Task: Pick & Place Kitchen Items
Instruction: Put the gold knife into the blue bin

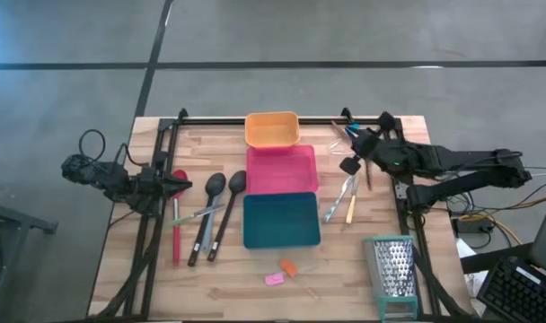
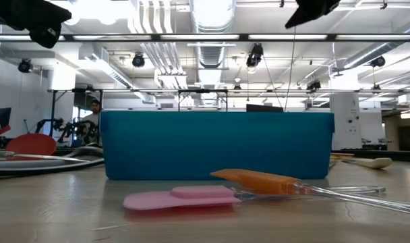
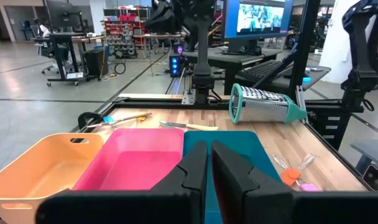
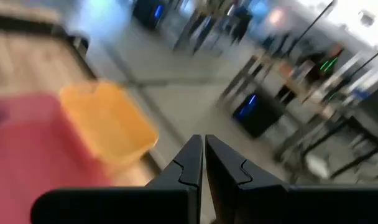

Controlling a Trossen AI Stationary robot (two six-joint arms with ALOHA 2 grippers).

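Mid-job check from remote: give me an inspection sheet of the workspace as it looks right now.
Surface: wooden slat table, bare patches visible.
Job's things: red spatula, two black spoons, metal tongs, small pink piece and orange piece, all outside the trays.
Clutter: tall metal box grater; orange tray, pink tray, teal tray, all empty.
Claws: left claw shut, empty; right claw shut, empty.
Cables: black loop off the left edge.
Surroundings: keyboard to the right.

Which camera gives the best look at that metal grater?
The left wrist view: the grater lies on its side, holes and teal base plain. The high view shows it small, at the table's corner. The low and right wrist views miss it.
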